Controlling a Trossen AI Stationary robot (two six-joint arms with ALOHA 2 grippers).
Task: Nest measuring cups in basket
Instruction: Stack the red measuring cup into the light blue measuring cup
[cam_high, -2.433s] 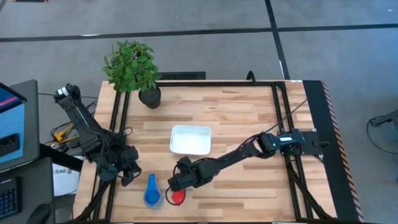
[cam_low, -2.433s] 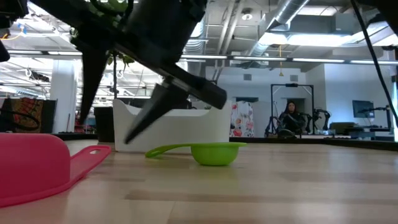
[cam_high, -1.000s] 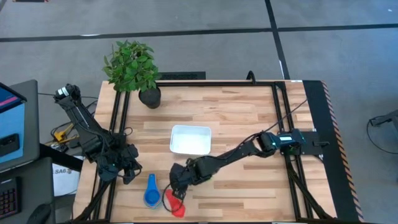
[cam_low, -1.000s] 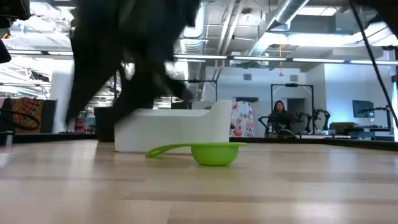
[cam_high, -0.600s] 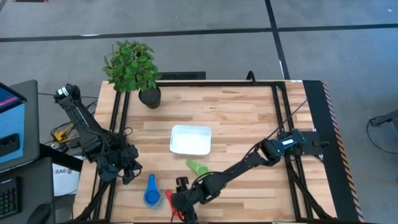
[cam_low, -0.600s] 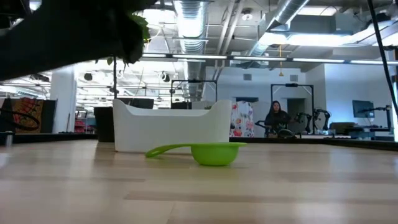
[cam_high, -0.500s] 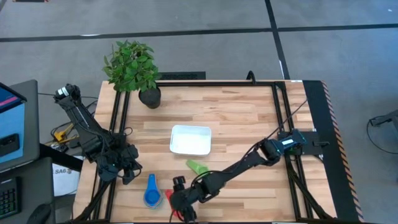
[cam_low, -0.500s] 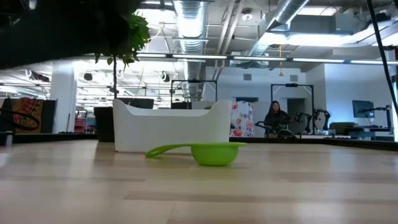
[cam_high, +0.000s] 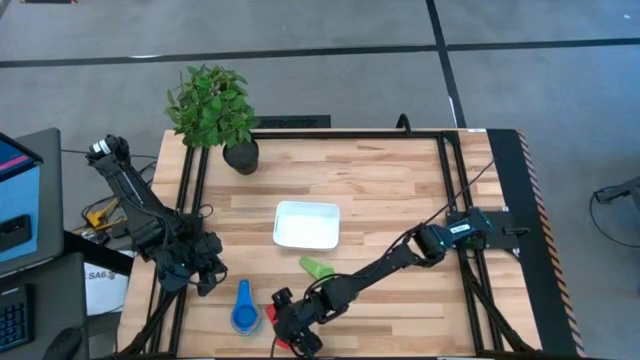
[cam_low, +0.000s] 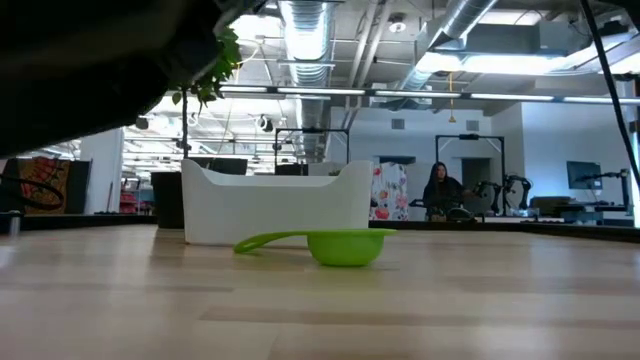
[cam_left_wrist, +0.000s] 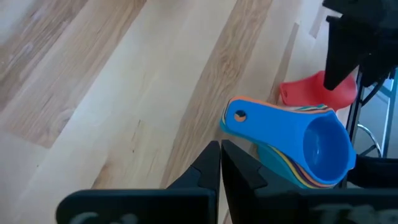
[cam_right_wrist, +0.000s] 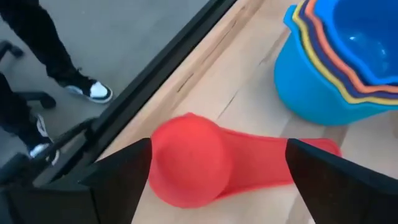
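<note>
A red measuring cup (cam_right_wrist: 205, 165) lies mouth down near the table's near edge, and a sliver of it shows in the high view (cam_high: 268, 319). My right gripper (cam_right_wrist: 219, 149) is open low over it, one finger beside its bowl and one by its handle end; it also shows in the high view (cam_high: 287, 325). A nested stack of cups with a blue one on top (cam_high: 243, 311) stands just left of the red cup and shows in the left wrist view (cam_left_wrist: 298, 146). A green cup (cam_high: 317, 268) lies on its own below the white basket (cam_high: 307, 224). My left gripper (cam_left_wrist: 220, 155) is shut and empty at the table's left edge (cam_high: 205, 275). My right gripper comes at the red cup from above with its fingers (cam_right_wrist: 118, 180) standing on either side of it along its length. I cannot tell whether they touch the bowl (cam_right_wrist: 186, 158) or the handle end (cam_right_wrist: 323, 152). The cup rests on the table.
A potted plant (cam_high: 212, 110) stands at the far left corner. Black frame rails run along the table's left and right sides (cam_high: 455, 190). In the low view the green cup (cam_low: 335, 244) lies in front of the basket (cam_low: 275, 205). A person's feet (cam_right_wrist: 93, 90) show beyond the near edge.
My right gripper has gone toward the table's near edge, from beside the green cup down to the red cup, and has turned a lot. The green cup, covered by the arm a second ago, now shows in the high view.
</note>
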